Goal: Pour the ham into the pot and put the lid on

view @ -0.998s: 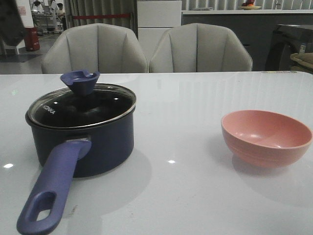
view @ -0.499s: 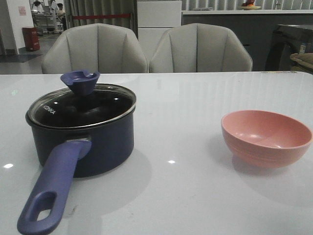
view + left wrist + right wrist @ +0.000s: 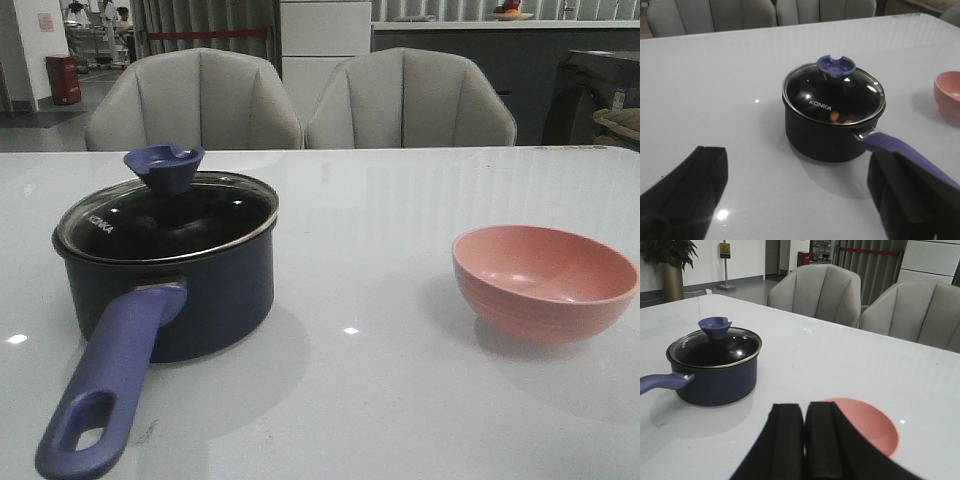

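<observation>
Ham in covered pot; both grippers withdrawn.

Ham (image 3: 835, 116) shows as small orange pieces through the glass lid (image 3: 170, 215), which sits on the pot (image 3: 170, 290) near the table's (image 3: 400, 400) left front corner. Handle axis runs toward the front edge. Left gripper (image 3: 800, 200) stands released, jaws wide apart, pot ahead of the gap; it is judged the nearer arm. Right gripper (image 3: 805, 440) is clenched on nothing, drawn back from the pink bowl (image 3: 545, 280) by the right edge. Task is judged complete. White glossy tabletop; two grey chairs (image 3: 300, 100) beyond the far edge.
</observation>
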You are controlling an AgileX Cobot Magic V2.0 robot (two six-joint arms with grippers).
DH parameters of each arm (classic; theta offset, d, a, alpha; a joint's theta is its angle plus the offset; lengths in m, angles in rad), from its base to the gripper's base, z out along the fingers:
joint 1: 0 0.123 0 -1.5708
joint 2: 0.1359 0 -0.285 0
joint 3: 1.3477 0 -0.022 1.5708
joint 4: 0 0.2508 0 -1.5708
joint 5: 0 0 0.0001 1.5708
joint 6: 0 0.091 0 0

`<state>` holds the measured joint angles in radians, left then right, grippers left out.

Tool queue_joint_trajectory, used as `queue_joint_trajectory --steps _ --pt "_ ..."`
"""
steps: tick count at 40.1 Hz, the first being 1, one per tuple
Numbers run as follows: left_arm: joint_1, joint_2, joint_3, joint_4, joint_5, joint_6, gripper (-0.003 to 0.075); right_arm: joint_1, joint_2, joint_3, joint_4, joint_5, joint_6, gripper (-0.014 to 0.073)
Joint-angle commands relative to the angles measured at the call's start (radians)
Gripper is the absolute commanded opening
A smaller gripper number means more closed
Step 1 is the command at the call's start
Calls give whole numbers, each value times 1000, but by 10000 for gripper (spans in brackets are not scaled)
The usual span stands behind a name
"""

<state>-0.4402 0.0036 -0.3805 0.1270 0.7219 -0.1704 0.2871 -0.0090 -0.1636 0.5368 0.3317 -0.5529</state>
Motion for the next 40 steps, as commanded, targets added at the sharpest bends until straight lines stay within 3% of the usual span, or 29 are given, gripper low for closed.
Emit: queue_joint_trajectory --steps 1,6,10,14,17,18,21,40 --pt "2 7 -18 6 -114 -8 608 2 10 -26 17 -65 -6 157" --pt "2 7 -18 6 -127 -8 603 2 10 -26 17 -65 -6 157" --pt "2 7 -18 6 -139 -8 522 2 10 -26 17 -65 -6 157" --pt "2 7 -18 6 -155 -8 320 2 10 -26 17 -65 -6 157" --pt "2 7 -18 6 -170 -8 124 2 10 -26 17 -65 -6 157" --pt "2 7 -18 8 -180 -6 99 2 10 -26 17 -65 -6 157" --pt "2 7 -18 8 -211 -6 146 2 10 -26 17 -65 -6 157" --pt "2 7 -18 8 -247 -6 144 2 10 -26 17 -65 -6 157"
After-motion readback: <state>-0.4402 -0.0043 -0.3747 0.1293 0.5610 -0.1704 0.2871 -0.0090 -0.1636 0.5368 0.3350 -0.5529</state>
